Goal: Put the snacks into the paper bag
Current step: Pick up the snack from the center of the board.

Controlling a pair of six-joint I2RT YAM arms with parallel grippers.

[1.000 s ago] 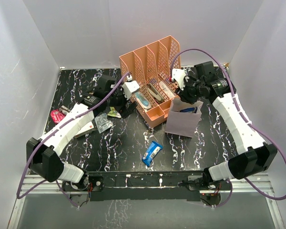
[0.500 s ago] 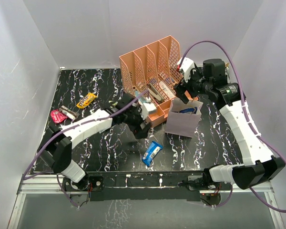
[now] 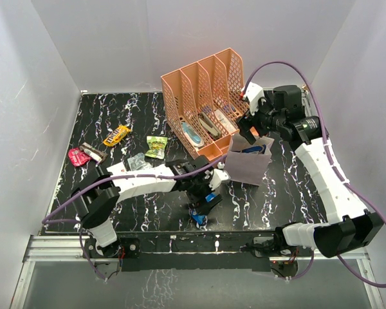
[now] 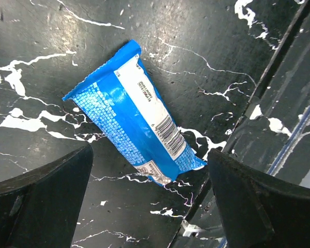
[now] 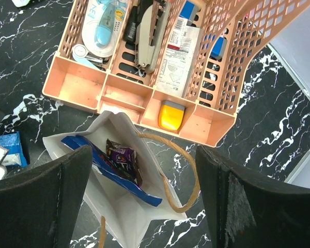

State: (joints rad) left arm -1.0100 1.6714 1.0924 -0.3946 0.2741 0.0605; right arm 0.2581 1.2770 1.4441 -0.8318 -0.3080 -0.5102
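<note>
A blue-white bar (image 4: 134,116) lies flat on the black marbled table, close to the near edge. My left gripper (image 4: 150,206) hovers open just above it with nothing between its fingers; in the top view the left gripper (image 3: 206,193) covers most of the bar (image 3: 199,217). The paper bag (image 3: 248,166) stands upright in front of the organiser. My right gripper (image 5: 144,206) is open above the bag (image 5: 119,217), which holds a dark blue crisp bag (image 5: 101,165) and a purple packet (image 5: 123,157). At the left lie yellow-orange (image 3: 116,135), green (image 3: 156,146), clear (image 3: 138,162) and red (image 3: 77,156) snacks.
A peach mesh organiser (image 3: 206,90) with pens and tools stands behind the bag, its front trays (image 5: 72,82) almost touching the bag's mouth. The table's near edge rail (image 4: 279,103) runs right beside the bar. White walls close in the sides and back.
My left arm has come down from beside the organiser's front to the near middle, over the blue-white bar. My right gripper has opened and lifted back from the bag's mouth.
</note>
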